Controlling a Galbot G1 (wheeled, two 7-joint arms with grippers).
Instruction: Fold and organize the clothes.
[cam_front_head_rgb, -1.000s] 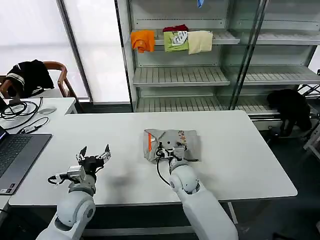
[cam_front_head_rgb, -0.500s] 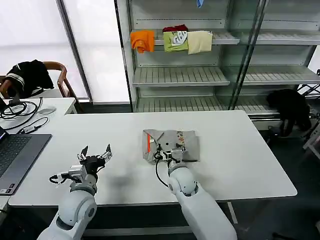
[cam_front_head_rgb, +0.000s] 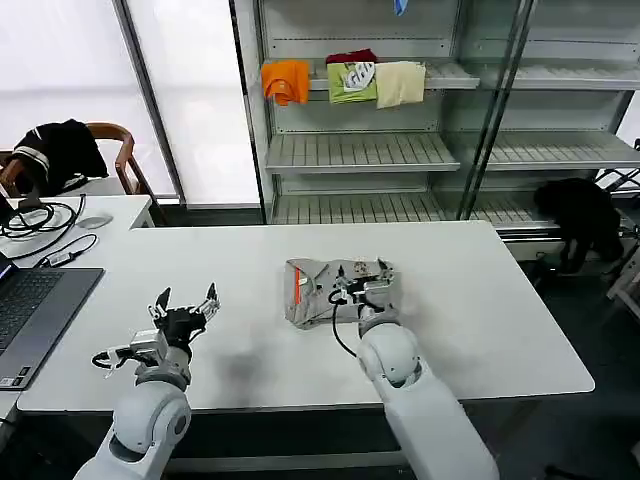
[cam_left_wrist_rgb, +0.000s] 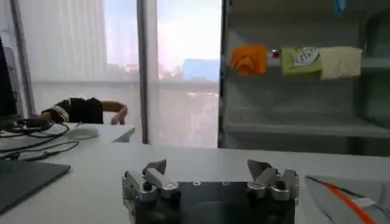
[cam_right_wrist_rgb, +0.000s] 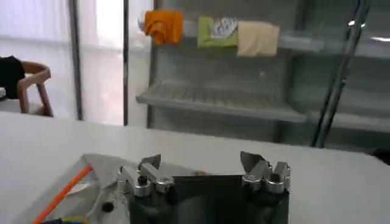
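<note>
The right gripper (cam_front_head_rgb: 372, 282) hovers with jaws spread over the folded grey T-shirt (cam_front_head_rgb: 320, 290); the left gripper (cam_front_head_rgb: 184, 303), jaws open and empty, waits well apart.

My left gripper (cam_front_head_rgb: 184, 300) hovers, fingers spread, near the table's front left corner; my right gripper (cam_front_head_rgb: 364, 279) reaches mid-table, fingers spread apart.
</note>
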